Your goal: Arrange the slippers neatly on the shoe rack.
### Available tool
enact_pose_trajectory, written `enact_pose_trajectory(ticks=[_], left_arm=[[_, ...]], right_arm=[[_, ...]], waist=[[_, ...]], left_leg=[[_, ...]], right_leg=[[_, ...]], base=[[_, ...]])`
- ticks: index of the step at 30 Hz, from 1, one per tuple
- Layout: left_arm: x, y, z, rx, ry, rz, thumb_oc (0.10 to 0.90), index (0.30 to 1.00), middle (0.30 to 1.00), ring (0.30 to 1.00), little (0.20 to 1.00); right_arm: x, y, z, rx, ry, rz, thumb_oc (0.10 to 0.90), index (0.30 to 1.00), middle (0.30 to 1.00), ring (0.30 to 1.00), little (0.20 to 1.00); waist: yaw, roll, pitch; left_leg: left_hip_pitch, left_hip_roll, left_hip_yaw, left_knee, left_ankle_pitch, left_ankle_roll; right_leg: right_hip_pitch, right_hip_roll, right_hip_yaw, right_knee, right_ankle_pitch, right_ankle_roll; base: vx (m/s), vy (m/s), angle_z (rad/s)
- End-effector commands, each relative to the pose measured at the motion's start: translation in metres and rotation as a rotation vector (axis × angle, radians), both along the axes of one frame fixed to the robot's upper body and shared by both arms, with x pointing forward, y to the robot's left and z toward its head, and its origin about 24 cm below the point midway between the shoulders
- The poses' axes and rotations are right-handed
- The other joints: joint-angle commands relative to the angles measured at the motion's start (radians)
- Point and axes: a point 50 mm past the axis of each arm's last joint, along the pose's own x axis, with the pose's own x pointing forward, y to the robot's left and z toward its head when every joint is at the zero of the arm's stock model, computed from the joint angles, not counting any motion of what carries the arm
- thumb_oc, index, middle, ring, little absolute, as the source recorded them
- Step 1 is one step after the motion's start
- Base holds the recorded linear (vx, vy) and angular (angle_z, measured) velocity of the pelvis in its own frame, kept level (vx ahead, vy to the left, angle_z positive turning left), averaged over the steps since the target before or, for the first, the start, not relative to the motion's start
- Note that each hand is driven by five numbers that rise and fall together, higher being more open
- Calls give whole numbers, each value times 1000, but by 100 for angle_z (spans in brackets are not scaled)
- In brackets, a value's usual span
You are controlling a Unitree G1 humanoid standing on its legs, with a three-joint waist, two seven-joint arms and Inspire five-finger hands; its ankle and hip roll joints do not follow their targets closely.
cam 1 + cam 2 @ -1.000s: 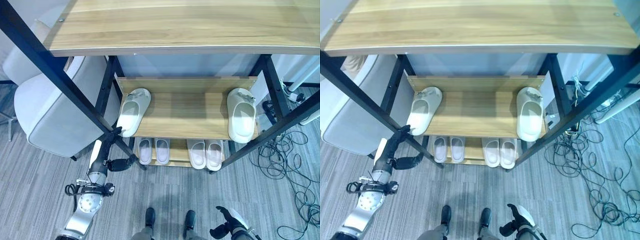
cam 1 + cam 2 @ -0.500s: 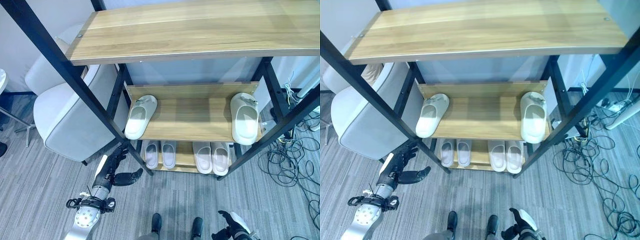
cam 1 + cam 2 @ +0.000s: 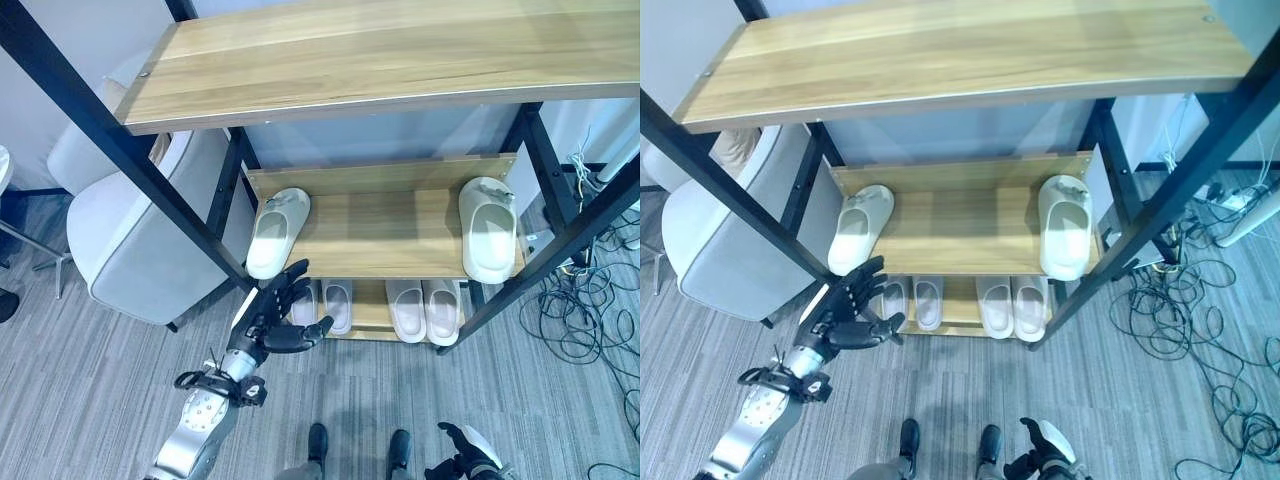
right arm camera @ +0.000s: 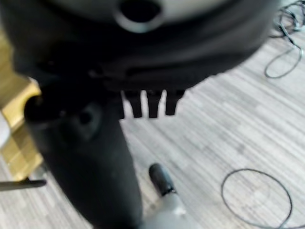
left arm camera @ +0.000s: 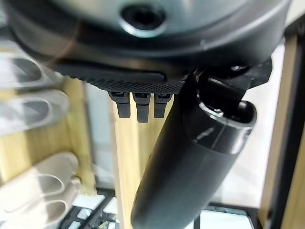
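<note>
**A:** On the middle shelf [image 3: 385, 232] of the shoe rack [image 3: 560, 245] the two cream slippers sit well apart: the left slipper [image 3: 275, 231] is angled at the left front corner, its heel at the shelf's front edge, and the right slipper [image 3: 487, 228] lies straight at the right end. Two more pairs [image 3: 375, 305] are lined up side by side on the bottom shelf.

**B:** And the hands?

**A:** The left hand [image 3: 272, 320] hovers in front of the rack, just below the left slipper's heel, fingers spread and holding nothing. The right hand [image 3: 457, 459] is low beside the robot; its wrist view shows straight fingers [image 4: 148, 107] with nothing in them, over grey floor.

**B:** So what makes the reach go well?

**A:** I'd judge the step to be a reach for the left slipper. The black front post [image 3: 160, 180] runs close beside it, so the hand should come in from the open front, clear of the post, and take the heel. Then slide it toward its mate, toes to the back, so the pair ends parallel.

**B:** Does the left wrist view add anything?

**A:** It shows that hand's fingers [image 5: 137, 109] straight and its thumb [image 5: 190, 157] standing out, with the bottom-shelf slippers [image 5: 35, 186] beyond. The head views give the whole layout, plus the grey chair [image 3: 130, 235] beside the rack.
</note>
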Motion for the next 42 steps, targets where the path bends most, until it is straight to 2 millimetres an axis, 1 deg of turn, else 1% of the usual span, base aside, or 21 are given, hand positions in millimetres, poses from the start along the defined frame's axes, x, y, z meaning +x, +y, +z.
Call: enact_pose_trajectory(ticks=[1,6,9,12,17,21,25,27,28,29,30,31,32,33,34,37,42], left_arm=[[10,-6,59,-74,-300,1,800,900,900,900,900],[18,-3,80,31,-438,75,800,900,900,900,900],[25,2,93,133,-527,140,800,900,900,900,900],[38,7,103,263,-604,212,800,900,900,900,900],[60,27,120,457,-682,350,800,900,900,900,900],[73,46,124,601,-684,426,800,900,900,900,900],[83,65,132,742,-694,492,800,900,900,900,900],[88,71,135,830,-696,510,800,900,900,900,900],[88,71,135,830,-697,510,800,900,900,900,900],[92,79,139,913,-705,533,800,900,900,900,900],[93,82,142,940,-711,544,800,900,900,900,900],[93,82,142,940,-711,544,800,900,900,900,900],[95,90,147,992,-715,569,800,900,900,900,900],[96,92,149,1003,-717,574,800,900,900,900,900],[96,92,149,1003,-717,574,800,900,900,900,900],[93,99,158,1008,-733,598,800,900,900,900,900],[92,102,169,1025,-754,598,800,900,900,900,900]], right_arm=[[7,-1,6,-18,-57,29,800,900,900,900,900],[5,1,6,-12,-60,29,800,900,900,900,900],[6,1,6,-6,-69,26,800,900,900,900,900],[9,1,8,-5,-80,31,800,900,900,900,900],[17,-2,11,-8,-93,39,800,900,900,900,900],[21,-3,13,-3,-97,39,800,900,900,900,900],[27,-1,15,7,-113,46,800,900,900,900,900],[30,0,16,9,-120,53,800,900,900,900,900],[30,0,16,9,-120,52,800,900,900,900,900],[32,-2,17,9,-129,51,800,900,900,900,900],[33,-1,17,10,-131,50,800,900,900,900,900],[33,-1,17,10,-131,50,800,900,900,900,900],[33,-2,18,8,-134,50,800,900,900,900,900],[34,-3,18,10,-135,49,800,900,900,900,900],[34,-2,18,10,-135,49,800,900,900,900,900],[33,-1,17,14,-129,54,800,900,900,900,900],[33,3,16,29,-123,62,800,900,900,900,900]], waist=[[-8,-45,-53],[-17,-45,-54],[-23,-45,-56],[-30,-47,-59],[-39,-43,-66],[-42,-42,-69],[-44,-46,-66],[-47,-49,-64],[-47,-49,-64],[-51,-50,-62],[-52,-50,-61],[-52,-50,-61],[-54,-53,-58],[-54,-55,-57],[-54,-55,-57],[-51,-59,-55],[-46,-67,-65]], left_leg=[[-67,-51,5,-9,25,-12],[-64,-49,10,-9,21,-13],[-71,-49,12,-9,21,-14],[-88,-50,12,-9,24,-16],[-133,-51,15,-9,33,-18],[-163,-51,19,-9,43,-19],[-184,-50,22,-9,49,-18],[-195,-52,23,-9,50,-18],[-195,-52,23,-9,50,-18],[-204,-53,24,-9,52,-19],[-207,-54,24,-9,52,-18],[-207,-54,24,-9,52,-18],[-215,-55,23,-9,55,-18],[-217,-55,23,-9,56,-18],[-217,-55,23,-9,56,-18],[-218,-54,23,-9,55,-16],[-203,-53,19,-9,47,-18]], right_leg=[[-10,-32,11,14,-76,89],[-11,-34,15,14,-74,91],[-20,-36,15,14,-70,92],[-40,-38,18,14,-63,94],[-91,-44,22,14,-44,100],[-125,-46,32,14,-30,104],[-148,-44,39,14,-20,107],[-160,-45,42,14,-16,108],[-160,-45,42,14,-16,108],[-170,-45,43,14,-11,109],[-174,-45,44,14,-9,110],[-174,-45,44,14,-9,110],[-182,-44,46,14,-6,111],[-184,-44,45,14,-5,111],[-184,-44,45,14,-5,111],[-182,-41,44,14,-7,111],[-165,-39,34,14,-12,111]], base=[[2,-6,-7],[5,-3,-7],[0,0,0],[0,0,0],[-14,5,-3],[-1,9,-3],[1,2,-14],[-7,-1,-4],[0,0,0],[0,0,0],[0,0,0],[0,0,0],[0,0,0],[0,0,0],[0,0,0],[0,0,0],[0,0,0]])
